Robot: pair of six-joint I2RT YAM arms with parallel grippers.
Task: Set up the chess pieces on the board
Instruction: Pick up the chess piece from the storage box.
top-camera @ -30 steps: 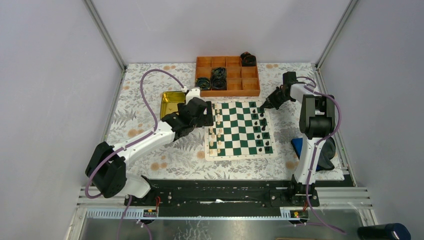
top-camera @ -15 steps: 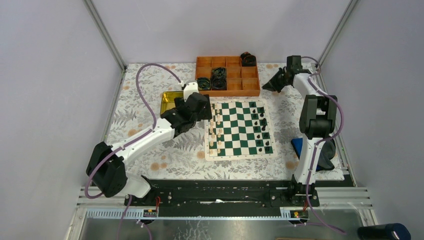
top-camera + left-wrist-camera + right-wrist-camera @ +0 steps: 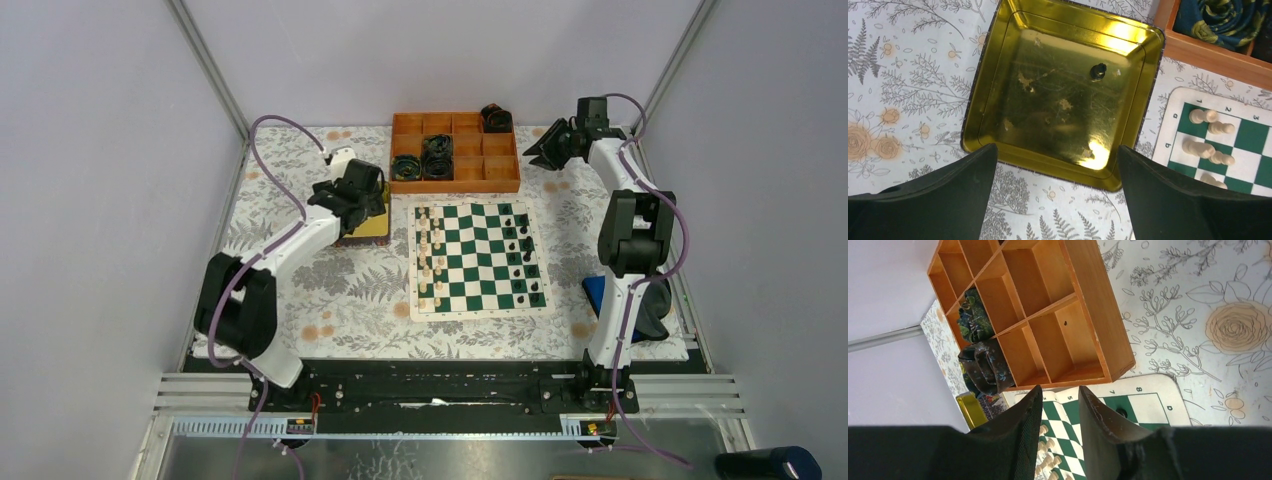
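**Asker:** From above, where do you stand?

**Me:** My left claw (image 3: pixel 362 197) hangs over the yellow tin (image 3: pixel 378 228), just left of the board (image 3: pixel 478 262). My right claw (image 3: pixel 546 152) is past the board's far right corner, beside the orange tray (image 3: pixel 470 185). Cream pieces (image 3: pixel 430 255) line the board's left side and black pieces (image 3: pixel 520 250) its right. They are too small here to count or name.

**Asker:** And your left wrist view?

**Me:** The jaws are spread wide with nothing in them. One dark piece (image 3: pixel 1098 71) sits in the tin, in the half nearer the board. I judge fetching it is the step in hand. That calls for centring over it, dropping straight down and closing gently, since it is tiny on a slick floor. Seen end-on, I cannot tell its kind.

**Asker:** Right wrist view?

**Me:** My fingers (image 3: pixel 1020 440) stand partly apart with a narrow, empty gap between them. Only the board's corner shows, and my own fingers hide the rest. I cannot tell which square lacks its piece.
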